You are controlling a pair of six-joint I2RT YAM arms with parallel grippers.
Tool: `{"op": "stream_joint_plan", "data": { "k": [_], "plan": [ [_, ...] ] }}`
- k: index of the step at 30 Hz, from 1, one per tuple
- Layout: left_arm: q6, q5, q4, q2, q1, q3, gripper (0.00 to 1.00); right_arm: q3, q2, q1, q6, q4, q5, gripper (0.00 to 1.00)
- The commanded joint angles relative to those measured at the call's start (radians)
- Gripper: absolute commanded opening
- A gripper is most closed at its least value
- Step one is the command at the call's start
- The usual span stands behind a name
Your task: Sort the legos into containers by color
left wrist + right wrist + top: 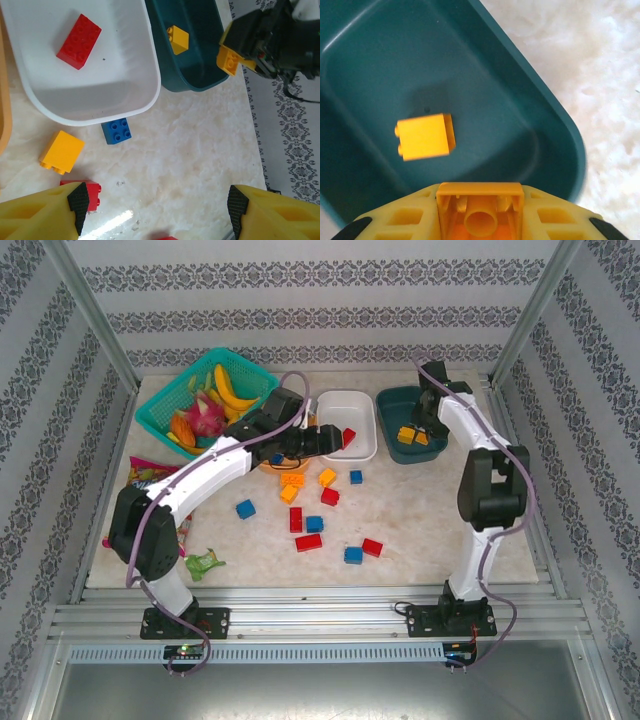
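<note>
**A:** Which step is this?

**B:** A drop-off, I'd judge. The held yellow brick [480,197] is clenched in the right gripper [480,225], its hollow underside facing the wrist camera. It hangs over the dark teal tub [540,115] at the far right corner of the table [430,510]. A second yellow brick [425,136] lies on that tub's floor.

**A:** And the next move?

**B:** Probably just letting go. The brick is inside the rim. It's hard, smooth plastic over a slick floor, so it may bounce or skid.

**A:** What's around it?

**B:** The white tub [150,95] is next along the far edge, glossy and round-cornered, with one red brick [78,41] inside. A blue brick [116,131] sits just beside its near wall, and a loose yellow brick [61,151] is near that on the marbled top. The left gripper [157,205] hovers there, released and empty. The scattered legos [314,524] wait mid-table.
</note>
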Motion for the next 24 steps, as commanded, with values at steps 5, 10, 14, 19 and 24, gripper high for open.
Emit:
{"op": "stream_joint_plan", "data": {
  "k": [5,10,14,19,24],
  "plan": [
    [0.049,0.008,-0.018,0.051,-0.026,0.051,0.76,0.127,0.172,-0.014,-0.002,-0.106,-0.049,0.3],
    [0.051,0.026,0.005,0.063,-0.037,0.05,0.76,0.13,0.198,-0.014,0.018,-0.108,-0.042,0.34],
    [0.04,0.022,0.01,0.067,-0.043,0.065,0.76,0.157,0.21,-0.013,0.017,-0.113,-0.057,0.44],
    [0.033,0.021,0.001,0.065,-0.048,0.081,0.76,0.201,0.195,-0.005,0.012,-0.135,-0.056,0.56],
    [0.033,-0.025,-0.059,0.021,-0.047,0.068,0.76,0.238,0.096,0.021,0.008,-0.139,-0.048,0.57]
  ]
}}
